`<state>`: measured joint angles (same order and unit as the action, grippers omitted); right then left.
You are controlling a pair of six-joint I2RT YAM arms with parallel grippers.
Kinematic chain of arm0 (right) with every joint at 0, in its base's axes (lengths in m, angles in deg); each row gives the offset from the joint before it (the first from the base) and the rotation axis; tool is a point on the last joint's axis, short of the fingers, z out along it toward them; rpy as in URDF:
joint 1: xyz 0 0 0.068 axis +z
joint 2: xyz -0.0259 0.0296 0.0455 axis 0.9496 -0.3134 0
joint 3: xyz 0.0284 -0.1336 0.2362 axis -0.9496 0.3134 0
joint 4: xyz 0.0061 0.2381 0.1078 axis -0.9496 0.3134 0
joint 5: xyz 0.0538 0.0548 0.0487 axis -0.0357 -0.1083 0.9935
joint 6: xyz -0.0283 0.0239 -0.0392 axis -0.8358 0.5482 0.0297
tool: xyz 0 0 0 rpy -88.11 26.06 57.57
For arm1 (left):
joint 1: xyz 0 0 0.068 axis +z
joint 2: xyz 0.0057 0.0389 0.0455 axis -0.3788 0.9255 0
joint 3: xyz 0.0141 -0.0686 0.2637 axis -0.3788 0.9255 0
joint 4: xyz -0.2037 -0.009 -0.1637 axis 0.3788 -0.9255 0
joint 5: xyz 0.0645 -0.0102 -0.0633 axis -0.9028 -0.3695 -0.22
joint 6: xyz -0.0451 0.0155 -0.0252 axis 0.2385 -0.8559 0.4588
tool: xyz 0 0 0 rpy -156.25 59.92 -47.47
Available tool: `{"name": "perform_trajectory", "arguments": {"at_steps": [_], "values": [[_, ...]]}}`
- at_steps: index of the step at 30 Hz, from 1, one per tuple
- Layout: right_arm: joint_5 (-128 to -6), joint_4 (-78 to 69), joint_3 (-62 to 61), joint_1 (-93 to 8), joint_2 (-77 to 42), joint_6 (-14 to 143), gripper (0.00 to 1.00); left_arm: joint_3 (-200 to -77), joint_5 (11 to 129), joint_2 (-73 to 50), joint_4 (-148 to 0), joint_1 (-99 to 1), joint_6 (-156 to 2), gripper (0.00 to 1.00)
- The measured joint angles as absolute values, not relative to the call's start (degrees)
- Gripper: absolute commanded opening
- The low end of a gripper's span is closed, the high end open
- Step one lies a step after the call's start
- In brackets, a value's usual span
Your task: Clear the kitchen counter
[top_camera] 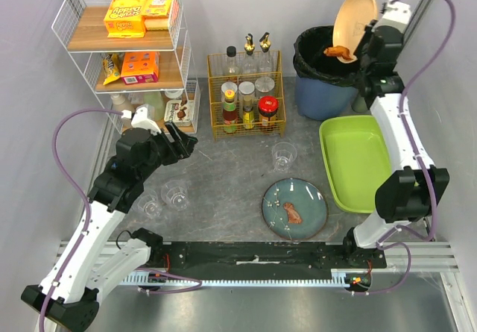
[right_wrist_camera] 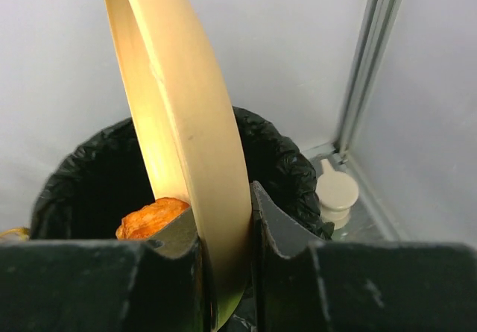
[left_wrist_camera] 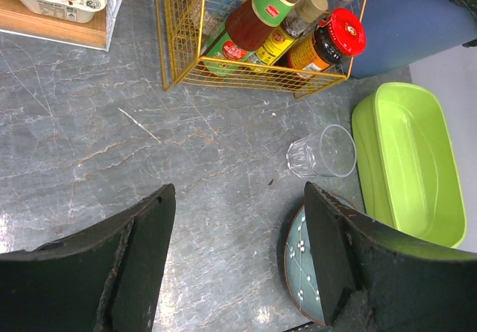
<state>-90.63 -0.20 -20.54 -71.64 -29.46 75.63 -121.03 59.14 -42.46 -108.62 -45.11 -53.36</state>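
The kitchen counter (top_camera: pixel 223 175) is dark grey mottled stone. My right gripper (top_camera: pixel 370 30) is shut on the rim of a tan plate (top_camera: pixel 354 13), which it holds tipped on edge over a black-lined bin (top_camera: pixel 317 56). An orange-brown piece of food (top_camera: pixel 337 51) sits at the plate's low edge, over the bin's mouth. In the right wrist view the plate (right_wrist_camera: pixel 179 123) stands between the fingers, with the food (right_wrist_camera: pixel 149 216) to its left. My left gripper (top_camera: pixel 182 142) hangs open and empty over the counter (left_wrist_camera: pixel 112 145).
A teal plate (top_camera: pixel 294 208) with a food scrap lies near the front. Three clear glasses (top_camera: pixel 283 155) (top_camera: pixel 175 194) (top_camera: pixel 149 207) stand on the counter. A lime-green tray (top_camera: pixel 358 160) is at the right, a yellow wire basket (top_camera: pixel 246 101) of bottles at the back, and a white rack (top_camera: pixel 127 48) at back left.
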Motion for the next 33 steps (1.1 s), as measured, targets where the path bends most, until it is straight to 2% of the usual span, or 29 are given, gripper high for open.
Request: {"name": "perform_trajectory", "arguments": {"at_steps": [7,15,19,27,33], "values": [[-103.44,-5.18,-20.52,-63.49,-31.56,57.36,0.0,-121.03,59.38,-42.51,-108.58,-45.11,-53.95,0.76],[-112.88,-10.27,-20.52,-62.96,-31.45,48.0,0.0,-121.03,59.51,-42.51,-108.6,-45.11,-54.34,0.76],[-114.08,-8.37,-20.52,-62.96,-30.18,48.7,0.0,-121.03,59.57,-42.51,-108.62,-45.11,-54.41,0.76],[-113.76,4.53,-21.61,-62.94,-22.27,58.97,0.0,-121.03,60.34,-42.48,-108.66,-45.11,-55.91,0.77],[-110.74,13.68,-19.99,-62.94,-12.37,69.16,0.0,-121.03,60.82,-41.39,-108.66,-45.11,-57.25,0.85]]}}
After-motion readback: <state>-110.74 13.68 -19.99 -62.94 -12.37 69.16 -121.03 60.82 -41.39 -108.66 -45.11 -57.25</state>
